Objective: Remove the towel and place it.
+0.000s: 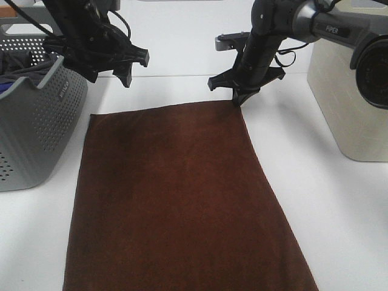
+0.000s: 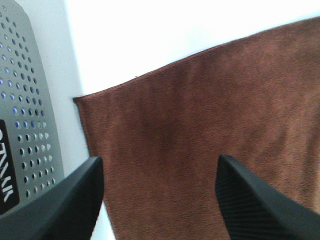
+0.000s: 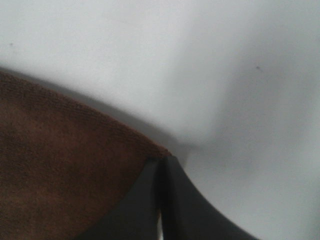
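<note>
**Ana:** When you look from the high camera, where does the towel (image 1: 182,200) lie?

**Ben:** It lies spread flat on the white table (image 1: 315,200), between the two arms. One short edge is at the far side, near both grippers, and the near end runs out of the picture. Its left long edge passes just beside the grey perforated basket (image 1: 36,121).

**Ana:** What does the left gripper (image 1: 109,76) do?

**Ben:** It hangs above the far left corner of the towel and does not touch it. On the left wrist camera the two black fingers (image 2: 70,205) stand wide apart, and between them I see only the brown cloth (image 2: 210,115) below. The basket wall (image 2: 30,100) is close at one side.

**Ana:** And the right gripper (image 1: 237,100)?

**Ben:** It is lowered onto the far right corner. On the right wrist camera its fingertips (image 3: 160,165) are pressed together, with only a thin slit between. The stitched hem of the towel (image 3: 60,165) runs right into them, so they pinch this corner. That corner looks lifted a little off the table.

**Ana:** Is something inside the basket?

**Ben:** Yes, dark clothes (image 1: 24,63), grey and a bit blue. At the right side of the table stands a beige bin (image 1: 345,103), well apart from the towel.
</note>
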You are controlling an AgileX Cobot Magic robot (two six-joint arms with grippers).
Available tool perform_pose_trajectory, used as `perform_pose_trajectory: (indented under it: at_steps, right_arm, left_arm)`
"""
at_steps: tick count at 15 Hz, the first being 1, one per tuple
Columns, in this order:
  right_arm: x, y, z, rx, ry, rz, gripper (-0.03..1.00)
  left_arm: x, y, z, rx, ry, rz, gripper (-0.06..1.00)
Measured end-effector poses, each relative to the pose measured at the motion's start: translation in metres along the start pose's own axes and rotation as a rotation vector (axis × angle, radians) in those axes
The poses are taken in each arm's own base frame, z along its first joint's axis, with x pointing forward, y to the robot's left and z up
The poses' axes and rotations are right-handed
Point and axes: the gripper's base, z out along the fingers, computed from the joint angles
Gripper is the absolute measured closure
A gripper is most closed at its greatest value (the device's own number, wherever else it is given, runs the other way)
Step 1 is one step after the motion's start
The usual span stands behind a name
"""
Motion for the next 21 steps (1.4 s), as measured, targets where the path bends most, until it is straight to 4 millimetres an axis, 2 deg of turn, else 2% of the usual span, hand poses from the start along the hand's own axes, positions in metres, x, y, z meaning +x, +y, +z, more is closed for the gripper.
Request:
perform_pose_trajectory:
  at_steps: [2, 3, 4, 9, 13, 19, 21]
  right_arm:
    - [-0.010, -0.004, -0.022, 0.062, 0.016, -0.038, 0.97]
    - [-0.011, -0.006, -0.026, 0.083, 0.023, -0.047, 0.97]
    - [-0.012, -0.010, -0.032, 0.135, 0.038, -0.065, 0.97]
    - [-0.009, -0.022, -0.035, 0.198, 0.081, -0.061, 0.97]
    - [-0.005, -0.043, -0.036, 0.178, 0.109, 0.000, 0.97]
    - [-0.005, -0.042, -0.036, 0.161, 0.110, 0.008, 0.97]
    - [-0.005, -0.042, -0.036, 0.161, 0.109, 0.008, 0.97]
  left_arm:
    - [0.002, 0.001, 0.010, -0.023, 0.013, 0.024, 0.32]
    - [0.003, 0.001, 0.015, -0.029, 0.022, 0.029, 0.32]
    - [0.007, 0.001, 0.030, -0.038, 0.044, 0.038, 0.32]
    - [0.009, -0.004, 0.064, -0.023, 0.029, 0.004, 0.32]
    - [-0.006, -0.002, 0.087, -0.026, -0.010, -0.038, 0.32]
    - [-0.015, -0.003, 0.129, -0.025, -0.018, -0.063, 0.32]
    - [-0.018, -0.005, 0.139, -0.019, -0.026, -0.072, 0.36]
